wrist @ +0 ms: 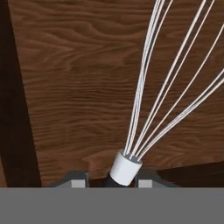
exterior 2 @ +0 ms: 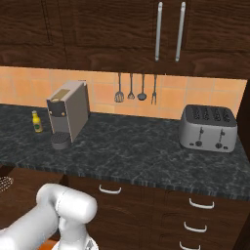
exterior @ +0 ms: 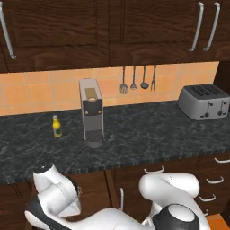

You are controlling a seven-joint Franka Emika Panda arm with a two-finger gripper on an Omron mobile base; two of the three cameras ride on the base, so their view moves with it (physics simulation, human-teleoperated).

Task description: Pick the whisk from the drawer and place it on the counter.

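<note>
The whisk [wrist: 125,167] points away from the hand, its silvery wire loops fanning up and to the right from a white collar over its black handle. My gripper [wrist: 111,183] is shut on that handle, with one fingertip on each side of it. Behind the wires lies the drawer's lighter brown wood floor [wrist: 78,87], with a dark wall [wrist: 11,109] along the left. In the right base view the whisk's wire head [exterior 2: 4,183] peeks in at the left edge, over the open drawer [exterior 2: 27,195] below the counter [exterior 2: 136,146]. The counter [exterior: 143,130] runs across the left base view.
On the counter stand a coffee machine [exterior: 91,112], a small yellow bottle [exterior: 56,126] and a silver toaster [exterior: 204,101]. Several utensils [exterior: 138,80] hang on the tiled wall. Narrower drawers with silver handles [exterior 2: 201,204] sit under the counter at the right.
</note>
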